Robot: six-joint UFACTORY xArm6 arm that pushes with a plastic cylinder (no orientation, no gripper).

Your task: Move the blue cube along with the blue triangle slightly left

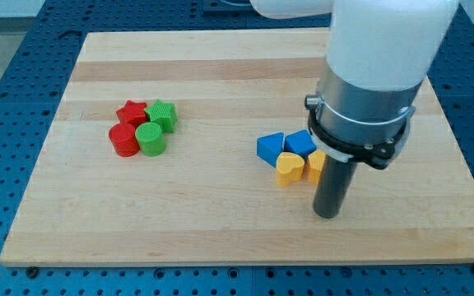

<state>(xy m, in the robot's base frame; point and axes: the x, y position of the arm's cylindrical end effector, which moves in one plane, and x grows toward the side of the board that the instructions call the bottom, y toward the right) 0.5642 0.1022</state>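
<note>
The blue triangle (269,148) and the blue cube (300,142) lie side by side right of the board's middle, touching. A yellow heart (288,168) sits just below them and a second yellow block (316,165) is to its right, partly hidden by the rod. My tip (327,215) rests on the board below and to the right of this cluster, close to the second yellow block. The arm's white and grey body fills the view's upper right.
A cluster at the view's left holds a red star (131,112), a green star (163,114), a red cylinder (123,139) and a green cylinder (151,138). The wooden board (220,222) lies on a blue perforated table (6,99).
</note>
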